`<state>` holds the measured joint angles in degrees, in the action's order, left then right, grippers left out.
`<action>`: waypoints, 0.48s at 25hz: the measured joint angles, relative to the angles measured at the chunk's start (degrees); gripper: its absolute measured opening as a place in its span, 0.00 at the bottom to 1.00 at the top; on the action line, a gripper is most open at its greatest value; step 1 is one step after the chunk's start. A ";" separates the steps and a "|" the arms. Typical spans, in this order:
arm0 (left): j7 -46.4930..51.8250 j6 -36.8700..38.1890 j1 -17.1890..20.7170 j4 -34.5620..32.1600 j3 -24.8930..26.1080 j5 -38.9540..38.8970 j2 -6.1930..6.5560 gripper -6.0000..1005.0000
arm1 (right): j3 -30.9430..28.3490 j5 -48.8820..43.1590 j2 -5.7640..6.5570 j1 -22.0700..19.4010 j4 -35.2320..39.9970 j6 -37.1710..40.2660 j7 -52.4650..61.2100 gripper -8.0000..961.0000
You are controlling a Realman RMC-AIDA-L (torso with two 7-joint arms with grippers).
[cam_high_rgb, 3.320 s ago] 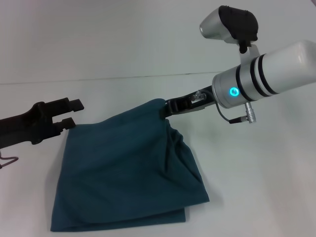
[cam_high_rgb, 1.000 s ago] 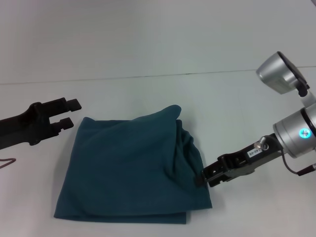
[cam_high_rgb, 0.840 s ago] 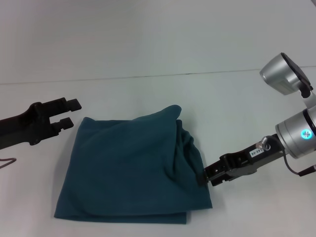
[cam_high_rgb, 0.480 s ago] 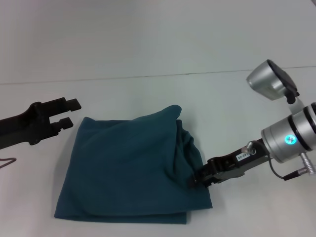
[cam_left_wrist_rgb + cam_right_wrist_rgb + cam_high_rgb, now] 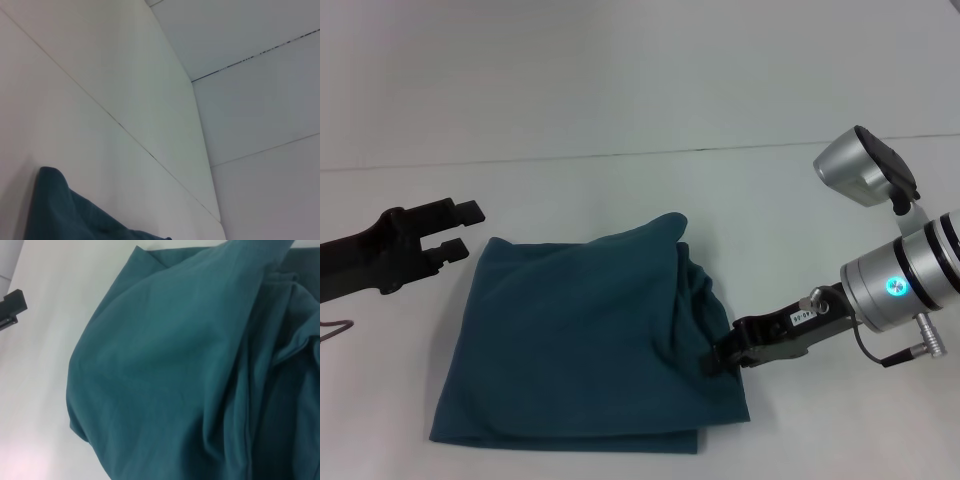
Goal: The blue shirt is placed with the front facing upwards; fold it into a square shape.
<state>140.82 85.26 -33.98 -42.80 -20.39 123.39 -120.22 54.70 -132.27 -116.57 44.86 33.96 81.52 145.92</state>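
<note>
Right tool (image 5: 717, 357) has moved down from the cloth's top edge and now touches the right edge of the blue shirt (image 5: 580, 340) — fingertips are buried in the bunched folds there, so whether they pinch or sit spread cannot be told. The shirt lies folded into a rough square on the white bench (image 5: 620, 190), right side rumpled. Left tool (image 5: 468, 227) hovers by the shirt's far-left corner — fingers parted, holding nothing.
</note>
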 joint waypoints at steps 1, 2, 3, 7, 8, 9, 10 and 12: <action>-0.01 0.00 0.00 0.00 0.00 0.00 -0.01 0.69 | 0.01 -0.03 0.00 0.01 -0.05 -0.01 0.06 0.44; -0.01 -0.01 0.02 0.00 0.00 0.00 -0.01 0.69 | -0.01 -0.04 0.01 0.05 -0.13 -0.04 0.09 0.41; -0.01 0.00 0.04 0.00 0.00 0.00 -0.02 0.69 | -0.06 -0.04 0.01 0.15 -0.29 -0.05 0.09 0.37; -0.02 0.00 0.05 0.00 0.00 0.00 -0.02 0.69 | -0.15 -0.11 0.03 0.27 -0.64 -0.05 0.08 0.20; -0.02 0.00 0.05 0.00 0.00 0.00 -0.02 0.69 | -0.15 -0.11 0.03 0.25 -0.65 -0.05 0.09 0.15; -0.02 0.00 0.05 0.00 0.00 0.01 -0.02 0.69 | -0.15 -0.10 0.04 0.18 -0.65 -0.04 0.09 0.10; -0.02 0.00 0.05 0.00 0.00 0.00 -0.02 0.69 | -0.16 -0.06 0.08 0.09 -0.65 0.02 0.10 0.06; -0.02 0.00 0.05 0.00 0.00 0.01 -0.02 0.69 | -0.40 0.15 0.19 -0.16 -0.55 0.56 0.11 0.05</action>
<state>140.80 85.26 -33.92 -42.80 -20.39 123.40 -120.24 54.30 -132.12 -116.39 44.70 33.41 82.07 146.03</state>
